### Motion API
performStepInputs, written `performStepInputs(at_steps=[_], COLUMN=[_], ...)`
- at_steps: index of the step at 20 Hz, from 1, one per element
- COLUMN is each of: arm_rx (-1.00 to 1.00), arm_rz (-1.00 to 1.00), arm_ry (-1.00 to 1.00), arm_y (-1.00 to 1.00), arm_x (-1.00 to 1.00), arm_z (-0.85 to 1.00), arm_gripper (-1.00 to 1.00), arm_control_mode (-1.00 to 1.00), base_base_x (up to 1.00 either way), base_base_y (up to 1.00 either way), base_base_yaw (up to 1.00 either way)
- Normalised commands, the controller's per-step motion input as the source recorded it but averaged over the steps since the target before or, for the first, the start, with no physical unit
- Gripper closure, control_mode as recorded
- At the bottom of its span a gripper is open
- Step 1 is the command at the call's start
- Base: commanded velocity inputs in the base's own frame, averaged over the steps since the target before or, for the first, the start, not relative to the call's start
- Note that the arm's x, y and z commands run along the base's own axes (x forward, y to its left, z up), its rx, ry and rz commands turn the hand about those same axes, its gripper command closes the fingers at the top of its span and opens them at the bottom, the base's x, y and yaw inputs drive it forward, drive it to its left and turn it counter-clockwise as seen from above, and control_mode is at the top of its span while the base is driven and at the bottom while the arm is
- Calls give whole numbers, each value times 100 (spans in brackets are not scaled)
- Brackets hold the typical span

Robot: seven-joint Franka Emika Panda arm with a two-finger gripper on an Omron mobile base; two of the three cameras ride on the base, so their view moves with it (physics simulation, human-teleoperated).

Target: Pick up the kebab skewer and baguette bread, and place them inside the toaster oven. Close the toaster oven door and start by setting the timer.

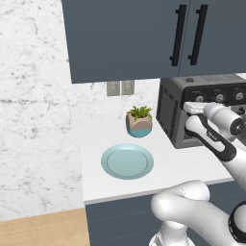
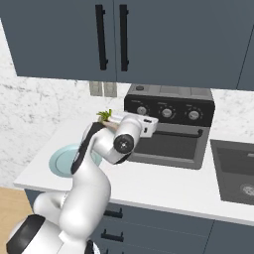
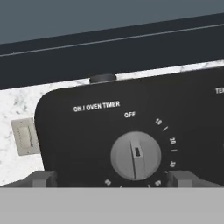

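Observation:
The toaster oven (image 2: 169, 92) (image 1: 171, 109) stands on the counter with its door (image 2: 167, 147) shut. The kebab skewer and the baguette bread are out of view. My gripper (image 2: 149, 124) (image 1: 193, 106) (image 3: 113, 178) hovers open just in front of the left end of the oven's black panel. In the hand view the timer knob (image 3: 135, 155) (image 2: 142, 110), labelled ON / OVEN TIMER, lies between my two fingertips (image 3: 43, 178) without touching them. Its ridge stands nearly upright below the OFF mark.
A pale blue plate (image 1: 127, 161) (image 2: 60, 159) and a small potted plant (image 1: 139, 121) sit on the counter left of the oven. A sink (image 2: 237, 169) lies to the oven's right. Dark wall cabinets (image 1: 139, 38) hang overhead, and a wall outlet (image 3: 25, 138) is behind.

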Motion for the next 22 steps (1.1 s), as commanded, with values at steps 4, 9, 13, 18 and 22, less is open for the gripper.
performStepInputs(at_steps=[4, 9, 13, 18, 22], arm_rx=[0, 0, 0, 0, 0], arm_rz=[1, 1, 0, 0, 0], arm_ry=[6, 7, 0, 0, 0], arm_y=[0, 0, -1, 0, -7], arm_x=[2, 6, 8, 0, 0], arm_z=[0, 0, 6, 1, 0], arm_gripper=[-100, -100, -100, -100, -100], arm_control_mode=[-100, -100, -100, -100, -100], base_base_x=[0, 0, 0, 0, 0], base_base_y=[0, 0, 0, 0, 0], base_base_yaw=[0, 0, 0, 0, 0])
